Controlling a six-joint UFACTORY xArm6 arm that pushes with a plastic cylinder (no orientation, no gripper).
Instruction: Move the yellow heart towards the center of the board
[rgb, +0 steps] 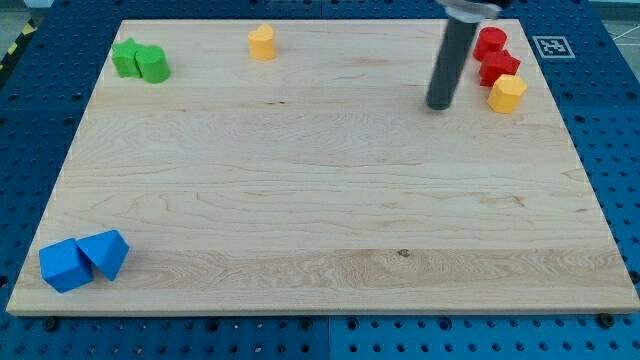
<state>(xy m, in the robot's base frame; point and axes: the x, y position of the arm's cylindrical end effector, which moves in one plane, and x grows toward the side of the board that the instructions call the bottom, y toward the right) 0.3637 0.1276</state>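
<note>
Nothing done yet: your yellow heart (261, 43) sits untouched at the desk (320, 220) top edge, left of middle, while my tip (438, 105) stands well apart to the view's right beside the yellow hexagon (507, 93); no jaws on this rod.

Yellow heart (261, 43) is sitting flat on the wooden board (320, 220) near the view's top edge, left of the middle — small, solid yellow, its rounded lobes facing the view's top and its point facing the view's bottom. It is standing alone, well apart from the board's centre — nothing touching it.
</note>
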